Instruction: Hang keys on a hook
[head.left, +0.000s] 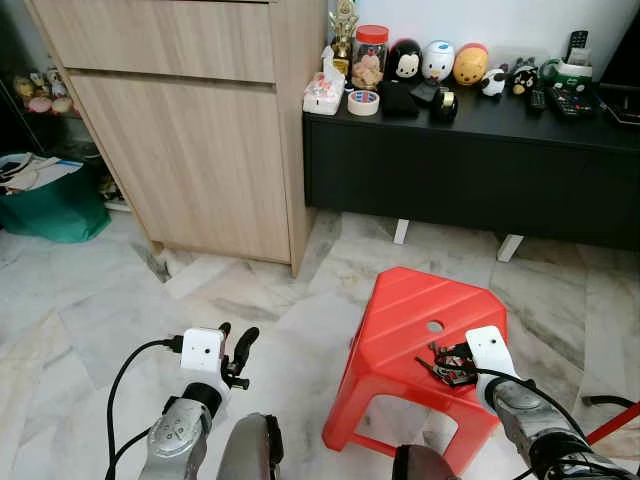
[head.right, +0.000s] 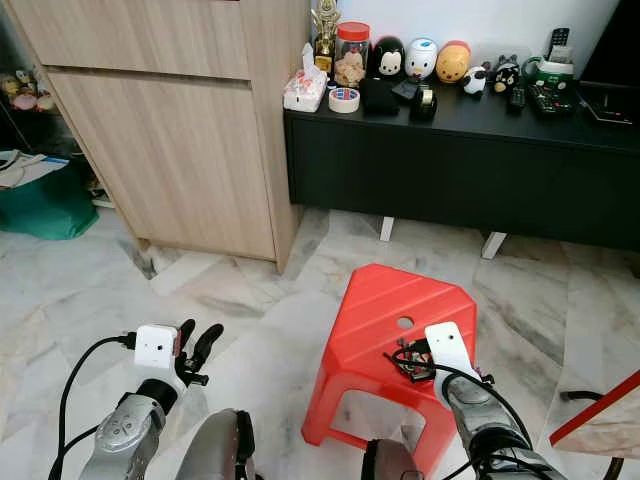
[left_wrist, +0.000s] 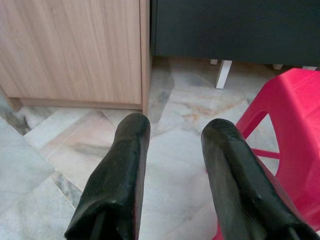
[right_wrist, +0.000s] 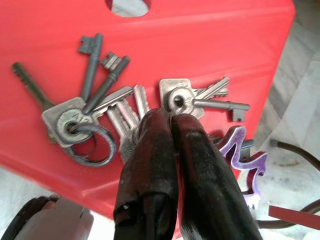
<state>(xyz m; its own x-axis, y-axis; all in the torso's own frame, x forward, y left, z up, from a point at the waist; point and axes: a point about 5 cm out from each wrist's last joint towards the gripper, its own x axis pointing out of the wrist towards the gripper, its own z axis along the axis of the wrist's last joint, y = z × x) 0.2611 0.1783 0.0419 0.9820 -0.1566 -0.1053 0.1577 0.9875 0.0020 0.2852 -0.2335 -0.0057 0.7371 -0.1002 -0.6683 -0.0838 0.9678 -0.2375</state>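
**Red stool, keys not yet pinched or lifted**

Red plastic makes up the stool (head.left: 425, 330) where the bunch of keys (right_wrist: 107, 112) lies, near the edge closest to the robot and just below a small round hole in the seat. The right claw (right_wrist: 167, 120) has its two black fingers pressed together over the middle of the bunch, with nothing between them. A purple keychain charm (right_wrist: 245, 160) hangs off the stool's edge beside the fingers.

By the look of it, the task is at its start: the keys are not yet grasped and rest on the seat. Lifting them, carrying them and hanging them are all left to do. No hook can be made out.

The left claw (head.left: 232, 355) hovers over the floor with its fingers spread apart, holding nothing.

Pale marble tiles (head.left: 80, 300) cover the floor. Ahead stands a light wooden cabinet (head.left: 190, 130), and beside it a long black desk (head.left: 480, 160) carrying toy figures, a jar, tape rolls and remote controls. A green bag (head.left: 55, 205) sits on the left.
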